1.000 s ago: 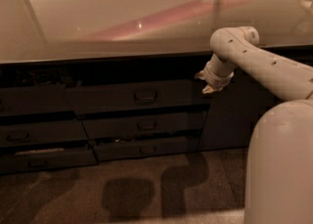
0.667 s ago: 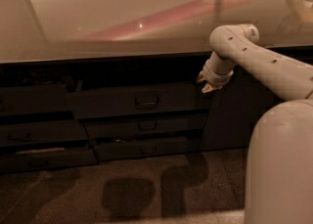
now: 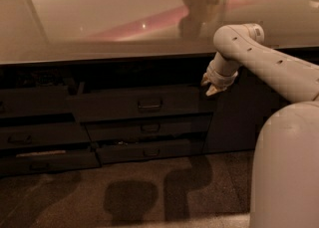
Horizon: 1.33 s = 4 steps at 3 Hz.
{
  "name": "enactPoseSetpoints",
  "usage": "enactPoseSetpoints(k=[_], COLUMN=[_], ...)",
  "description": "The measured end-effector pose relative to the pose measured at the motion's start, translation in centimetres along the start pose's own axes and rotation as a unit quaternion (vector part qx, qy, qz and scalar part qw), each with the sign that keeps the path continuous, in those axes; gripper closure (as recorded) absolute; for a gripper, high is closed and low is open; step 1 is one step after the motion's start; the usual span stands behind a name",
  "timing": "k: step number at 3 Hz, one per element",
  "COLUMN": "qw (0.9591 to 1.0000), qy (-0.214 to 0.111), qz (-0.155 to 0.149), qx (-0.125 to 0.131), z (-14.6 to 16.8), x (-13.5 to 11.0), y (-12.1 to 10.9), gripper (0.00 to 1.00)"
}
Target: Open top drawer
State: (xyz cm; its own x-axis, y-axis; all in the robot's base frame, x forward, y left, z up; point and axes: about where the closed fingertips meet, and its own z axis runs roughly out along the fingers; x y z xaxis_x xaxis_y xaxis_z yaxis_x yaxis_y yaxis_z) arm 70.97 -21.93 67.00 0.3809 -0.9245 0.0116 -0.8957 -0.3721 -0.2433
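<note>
The top drawer (image 3: pixel 114 105) is the widest dark grey front, just under the counter, with a small dark handle (image 3: pixel 149 104) at its middle. It stands out a little further than the two narrower fronts below it, and a dark gap shows above its top edge. My gripper (image 3: pixel 212 85) hangs from the white arm at the drawer's upper right corner, right of the handle and close against the front's end. I cannot tell whether it touches the drawer.
A glossy pale counter (image 3: pixel 99 28) runs across the top, with a brownish shape (image 3: pixel 199 3) on it. Two shallower drawers (image 3: pixel 149 128) sit below the top one. Another drawer stack (image 3: pixel 40 137) is at the left. My white arm (image 3: pixel 286 172) fills the right foreground.
The top drawer front has come out very slightly. My gripper has stayed at the drawer's right end. A brownish shape has come into view on the counter.
</note>
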Motion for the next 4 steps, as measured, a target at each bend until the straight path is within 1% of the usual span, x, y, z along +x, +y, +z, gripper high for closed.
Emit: enactPoseSetpoints(k=[1, 2, 3, 4], qw=[1.0000, 1.0000, 1.0000, 0.9999], qy=[-0.001, -0.005, -0.005, -0.007], qz=[-0.001, -0.005, -0.006, -0.012], qx=[0.000, 0.002, 0.002, 0.002], z=[-0.2, -0.2, -0.6, -0.4], x=[-0.1, -0.4, -0.4, -0.9], y=[0.1, 0.8, 0.7, 1.8], gripper=[1.00, 1.00, 1.00, 1.00])
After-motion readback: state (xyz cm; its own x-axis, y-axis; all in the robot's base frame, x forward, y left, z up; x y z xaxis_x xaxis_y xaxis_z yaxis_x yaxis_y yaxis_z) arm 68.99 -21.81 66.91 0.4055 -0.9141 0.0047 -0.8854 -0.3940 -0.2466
